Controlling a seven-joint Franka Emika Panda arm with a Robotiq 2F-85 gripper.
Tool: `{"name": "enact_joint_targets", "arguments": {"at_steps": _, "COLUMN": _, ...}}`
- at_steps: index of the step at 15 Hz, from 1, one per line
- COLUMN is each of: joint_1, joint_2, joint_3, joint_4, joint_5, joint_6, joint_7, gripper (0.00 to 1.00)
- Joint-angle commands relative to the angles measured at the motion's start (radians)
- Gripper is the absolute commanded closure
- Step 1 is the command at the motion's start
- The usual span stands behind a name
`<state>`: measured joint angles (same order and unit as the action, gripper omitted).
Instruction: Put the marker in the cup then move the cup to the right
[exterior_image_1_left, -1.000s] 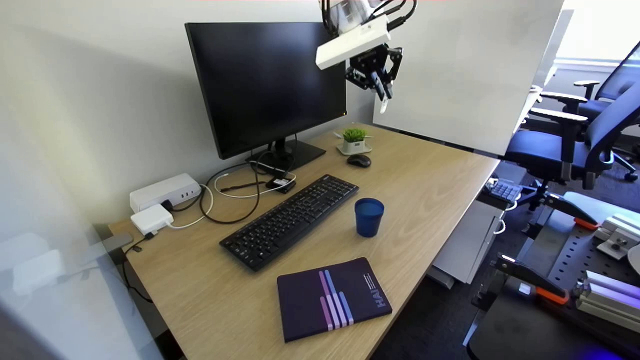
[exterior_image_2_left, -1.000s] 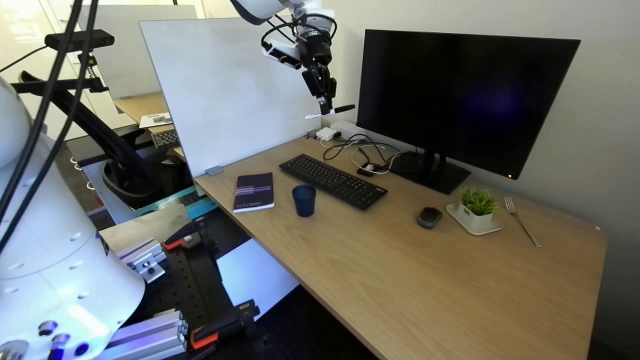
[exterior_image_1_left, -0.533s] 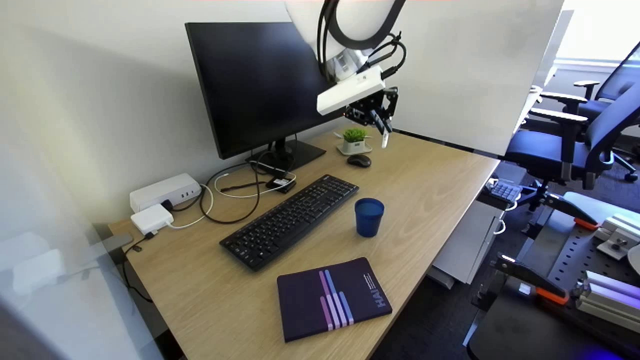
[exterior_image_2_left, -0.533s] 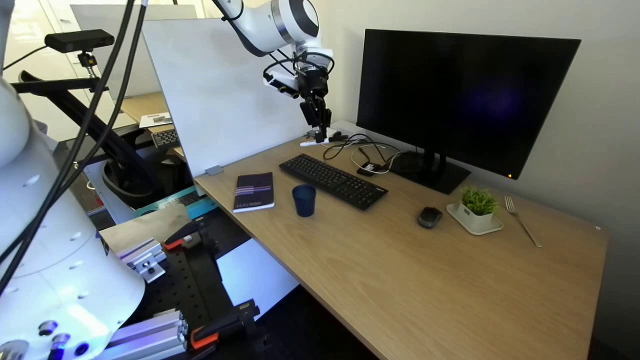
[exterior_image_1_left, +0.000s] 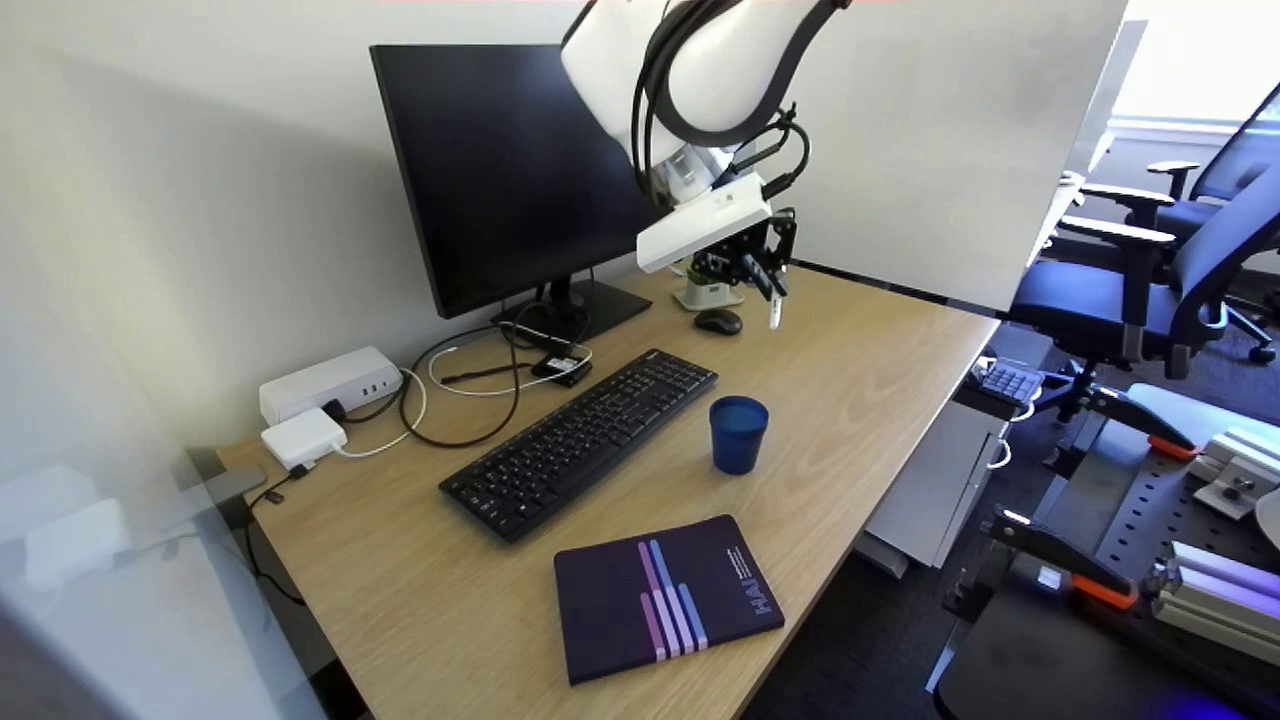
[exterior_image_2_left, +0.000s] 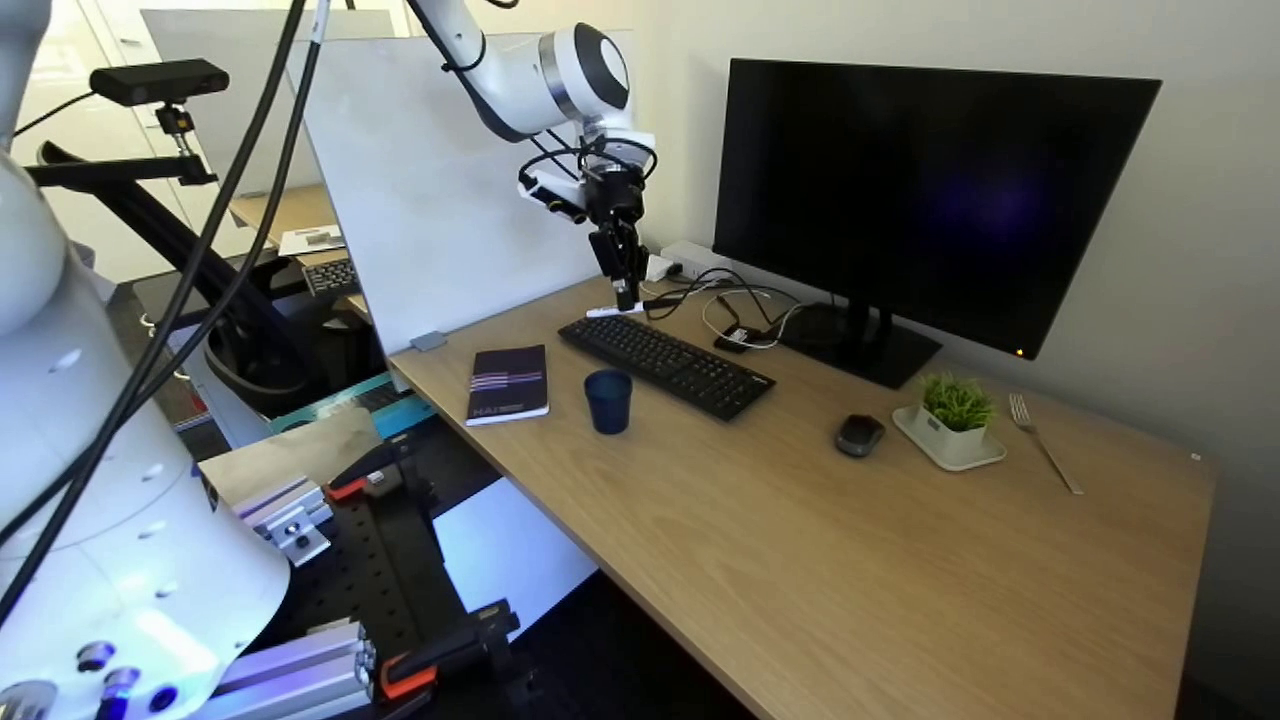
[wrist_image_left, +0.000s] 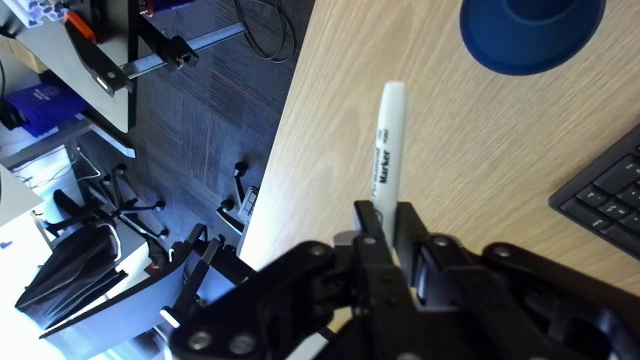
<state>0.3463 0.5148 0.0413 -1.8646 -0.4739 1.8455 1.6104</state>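
The marker (wrist_image_left: 390, 135) has a white body with black print, and its dark end shows in an exterior view (exterior_image_2_left: 662, 303). My gripper (wrist_image_left: 384, 215) is shut on the marker and holds it in the air above the desk. The marker lies near level in an exterior view, its white end (exterior_image_2_left: 604, 312) pointing away from the monitor. The dark blue cup (exterior_image_1_left: 738, 440) stands upright on the desk, apart from my gripper (exterior_image_1_left: 772, 284) and marker. It also shows in an exterior view (exterior_image_2_left: 609, 405) and at the top right of the wrist view (wrist_image_left: 492, 47).
A black keyboard (exterior_image_1_left: 590, 440) lies beside the cup, with a dark notebook (exterior_image_1_left: 668, 600) near it. A mouse (exterior_image_2_left: 859, 435), a potted plant (exterior_image_2_left: 955, 405), a fork (exterior_image_2_left: 1045, 445) and a monitor (exterior_image_2_left: 930, 200) are on the desk (exterior_image_2_left: 800, 580). Cables lie near the monitor stand.
My gripper has come down towards the desk with the marker in it, shifting slightly sideways. The cup and the other desk things have not moved.
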Motion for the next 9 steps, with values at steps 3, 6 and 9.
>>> {"name": "enact_joint_targets", "arguments": {"at_steps": 3, "joint_1": 0.038, "joint_2": -0.066, "joint_3": 0.012, "joint_4": -0.123, "joint_5": -0.046, "joint_6": 0.019, "joint_7": 0.035, "gripper": 0.97}}
{"name": "enact_joint_targets", "arguments": {"at_steps": 6, "joint_1": 0.078, "joint_2": -0.107, "joint_3": 0.039, "joint_4": -0.210, "joint_5": -0.081, "joint_6": 0.016, "joint_7": 0.094, "gripper": 0.97}}
{"name": "enact_joint_targets", "arguments": {"at_steps": 9, "joint_1": 0.108, "joint_2": -0.139, "joint_3": 0.078, "joint_4": -0.258, "joint_5": -0.113, "joint_6": 0.004, "joint_7": 0.147, "gripper": 0.97}}
